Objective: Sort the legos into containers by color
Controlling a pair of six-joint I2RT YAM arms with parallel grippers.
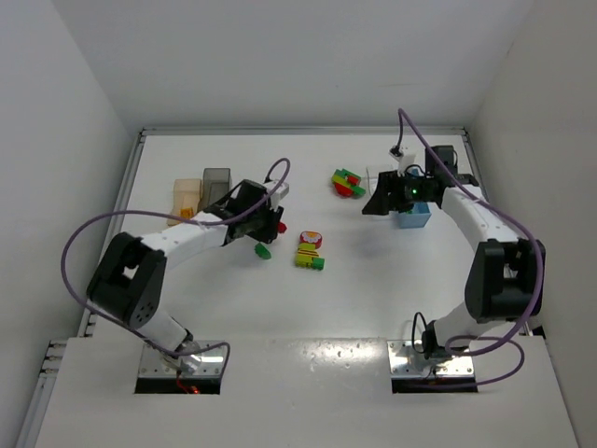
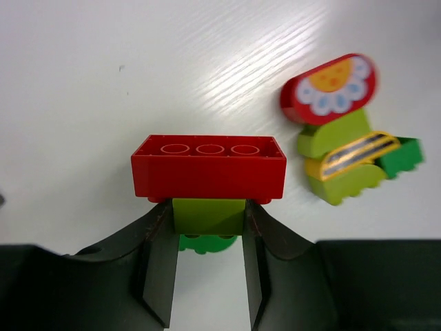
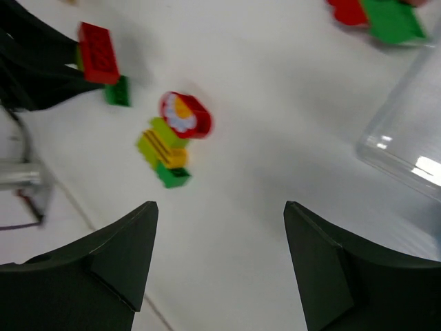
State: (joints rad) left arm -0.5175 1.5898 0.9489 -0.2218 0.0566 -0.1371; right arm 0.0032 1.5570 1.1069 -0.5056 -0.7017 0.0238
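Sorting appearing early-stage: legos lying mostly loose on bench [image 1: 373, 289].
Left gripper [image 2: 208, 226] clamping lime brick [image 2: 209, 212] stuck under red brick [image 2: 208, 167], hovering mid-bench above green brick [image 2: 207, 243].
Right gripper [image 3: 219, 214] spread, carrying nothing, hanging over bare bench just left of blue bin [image 1: 413, 221].
Mixed cluster [image 1: 310, 250] and red-green cluster [image 1: 348, 182] awaiting separation.
Orange bin [image 1: 187, 196] and grey bin [image 1: 215, 185] standing toward far-left corner; contents not showing clearly.

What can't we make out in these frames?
Light blue bin, top view: mostly under the right arm; contents unseen.
Clear bin, right wrist view: cut by the right edge, blurred.
Red-green cluster, right wrist view: cut by the top edge.
Dark green brick, left wrist view: mostly behind the lime brick in the left gripper.
Orange bin, grey bin, top view: too small to see contents.
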